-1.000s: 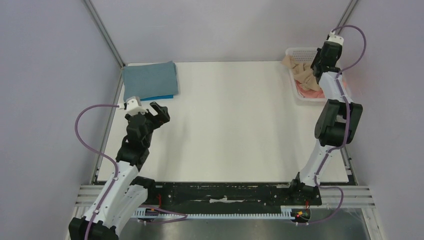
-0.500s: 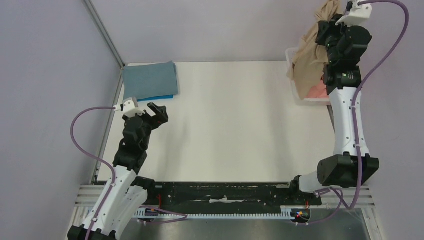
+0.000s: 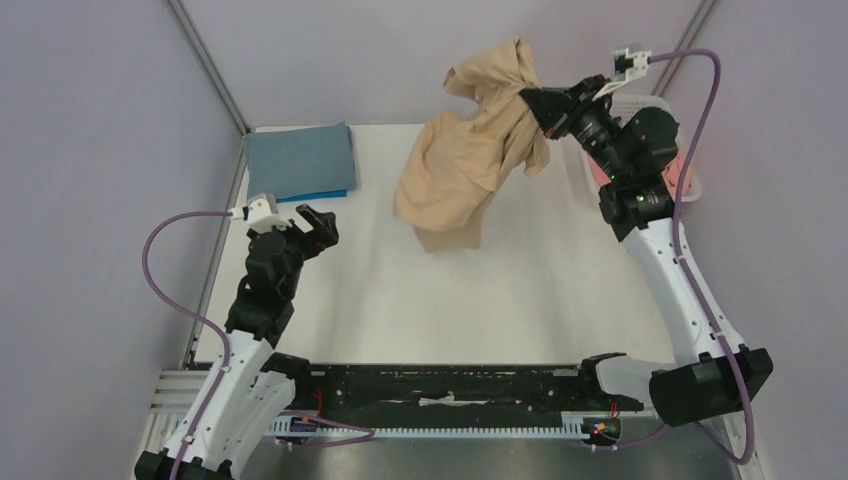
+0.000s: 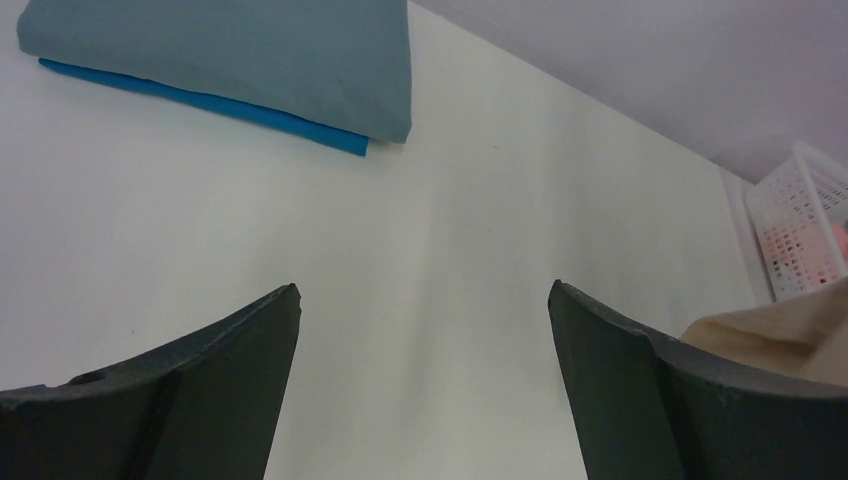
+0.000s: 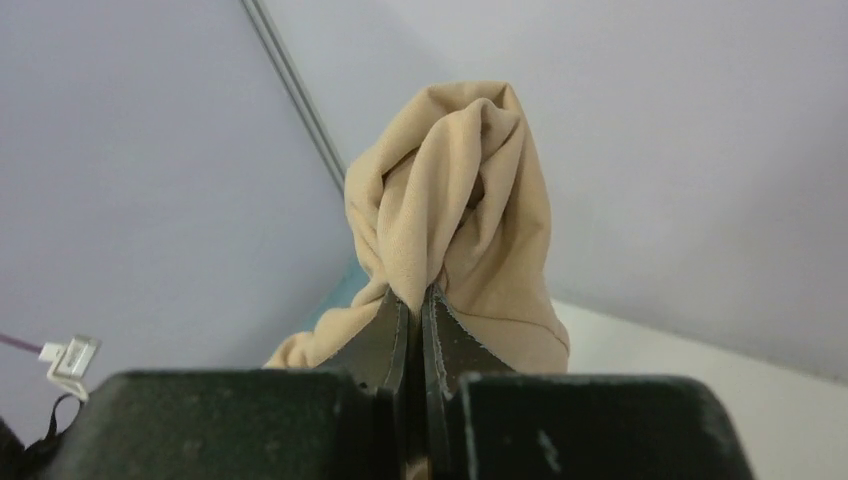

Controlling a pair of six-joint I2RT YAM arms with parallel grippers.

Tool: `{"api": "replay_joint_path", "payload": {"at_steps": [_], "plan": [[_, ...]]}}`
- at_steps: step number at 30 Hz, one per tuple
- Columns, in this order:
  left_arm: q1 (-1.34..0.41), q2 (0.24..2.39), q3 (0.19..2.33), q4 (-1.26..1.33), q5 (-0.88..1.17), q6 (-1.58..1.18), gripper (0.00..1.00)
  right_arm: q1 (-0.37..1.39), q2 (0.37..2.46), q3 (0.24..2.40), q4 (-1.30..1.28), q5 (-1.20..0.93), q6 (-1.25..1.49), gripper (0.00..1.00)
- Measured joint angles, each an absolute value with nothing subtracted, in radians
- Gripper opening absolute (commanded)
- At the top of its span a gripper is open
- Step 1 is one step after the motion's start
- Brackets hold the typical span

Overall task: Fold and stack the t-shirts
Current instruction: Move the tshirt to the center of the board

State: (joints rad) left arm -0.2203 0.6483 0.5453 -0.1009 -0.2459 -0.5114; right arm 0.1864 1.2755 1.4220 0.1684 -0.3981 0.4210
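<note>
My right gripper [image 3: 535, 103] is shut on the tan t-shirt [image 3: 465, 165] and holds it bunched in the air above the table's far middle; it fills the right wrist view [image 5: 460, 200], pinched between the jaws [image 5: 418, 300]. The slate-blue t-shirt [image 3: 300, 158] lies folded on the bright blue one [image 3: 325, 194] at the far left corner; both show in the left wrist view [image 4: 250, 50], [image 4: 250, 113]. A bit of salmon-pink t-shirt [image 3: 603, 172] shows in the basket. My left gripper [image 3: 318, 222] is open and empty over the table's left side [image 4: 425, 300].
The white slatted basket [image 3: 682, 180] stands at the far right edge, partly behind the right arm; it also shows in the left wrist view [image 4: 800, 230]. Metal frame posts stand at the far corners. White table [image 3: 450, 300].
My right gripper lifted the tan t-shirt out of the basket, then swung it left over the table. The left arm has hardly moved.
</note>
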Motion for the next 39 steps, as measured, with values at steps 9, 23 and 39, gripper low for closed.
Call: {"api": "replay_joint_path", "payload": {"at_steps": [9, 23, 39], "plan": [[-0.220, 0.661, 0.551, -0.111, -0.227, -0.514, 0.99, 0.191, 1.034, 0.674, 0.228, -0.171, 0.449, 0.96], [-0.220, 0.833, 0.498, -0.159, 0.089, -0.630, 0.99, 0.428, 0.890, 0.458, 0.202, -0.158, 0.032, 0.98], [-0.220, 0.771, 0.352, -0.205, 0.153, -0.694, 0.99, 1.078, 1.462, 0.645, 0.066, -0.180, -0.720, 0.97]]}}
